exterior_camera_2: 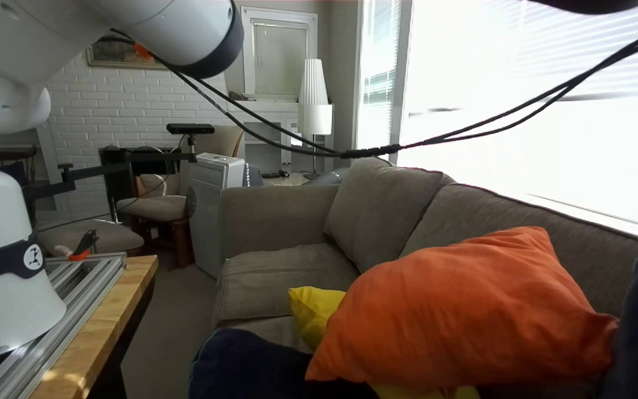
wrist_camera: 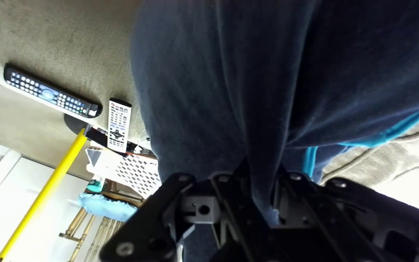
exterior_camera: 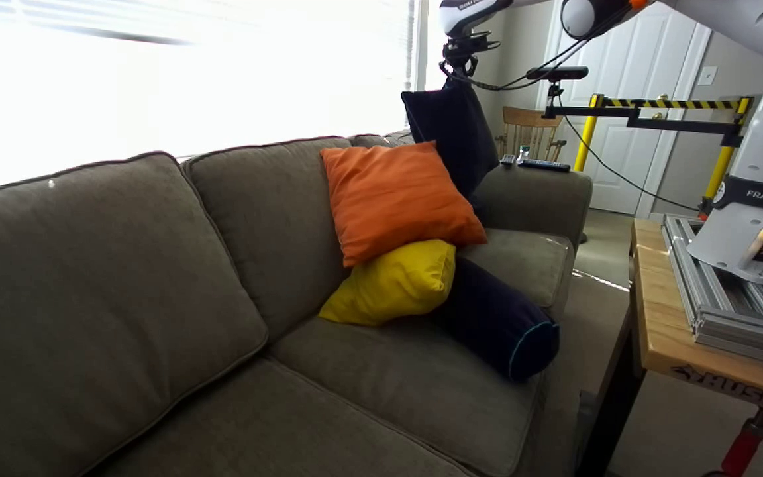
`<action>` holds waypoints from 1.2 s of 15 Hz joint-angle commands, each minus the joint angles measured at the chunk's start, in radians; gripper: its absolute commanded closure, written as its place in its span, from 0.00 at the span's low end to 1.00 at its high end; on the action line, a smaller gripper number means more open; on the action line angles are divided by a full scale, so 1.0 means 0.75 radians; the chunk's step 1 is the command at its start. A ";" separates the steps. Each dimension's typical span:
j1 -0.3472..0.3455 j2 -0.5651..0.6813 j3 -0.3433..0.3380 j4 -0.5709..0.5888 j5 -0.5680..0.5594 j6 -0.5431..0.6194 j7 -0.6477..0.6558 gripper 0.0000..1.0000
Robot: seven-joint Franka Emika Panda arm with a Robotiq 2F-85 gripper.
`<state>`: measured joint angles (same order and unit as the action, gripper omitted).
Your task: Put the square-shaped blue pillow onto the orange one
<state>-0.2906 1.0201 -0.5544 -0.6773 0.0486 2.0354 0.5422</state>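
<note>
Nearest in an exterior view, a tube-shaped navy pillow (exterior_camera: 497, 324) with a thin teal rim lies on the fuzzy brown sofa (exterior_camera: 381, 377). Next to it sits a small yellow pillow (exterior_camera: 395, 285), with the puffy, wrinkly orange pillow (exterior_camera: 398, 199) leaning on top. Past that, your claw (wrist_camera: 262, 178) pinches a soft fold of the square blue pillow (exterior_camera: 448, 122) and holds it up, tilted; you can't tell if blue touches orange. Farther back are 2 flat remotes (exterior_camera: 546, 165), then a wooden chair (exterior_camera: 524, 118).
</note>
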 commanded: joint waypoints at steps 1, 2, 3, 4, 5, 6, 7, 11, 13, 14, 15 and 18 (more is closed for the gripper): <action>0.025 -0.102 0.012 -0.021 -0.003 -0.086 -0.094 0.98; 0.033 -0.117 0.014 -0.021 -0.003 -0.105 -0.113 0.98; 0.038 -0.127 0.016 -0.019 -0.002 -0.122 -0.127 0.98; 0.044 -0.138 0.021 -0.021 0.003 -0.135 -0.143 0.98; 0.050 -0.148 0.025 -0.019 0.005 -0.151 -0.157 0.98; 0.056 -0.161 0.038 -0.022 0.013 -0.168 -0.178 0.98; 0.065 -0.173 0.043 -0.024 0.014 -0.182 -0.190 0.98; 0.099 -0.215 0.077 -0.023 0.018 -0.248 -0.234 0.98; 0.120 -0.237 0.092 -0.024 0.016 -0.280 -0.249 0.98; 0.130 -0.246 0.097 -0.022 0.014 -0.295 -0.253 0.98; 0.142 -0.257 0.104 -0.023 0.014 -0.311 -0.258 0.98; 0.179 -0.287 0.112 -0.019 0.007 -0.356 -0.260 0.98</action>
<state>-0.1802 0.8649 -0.4806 -0.6774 0.0504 1.8127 0.3792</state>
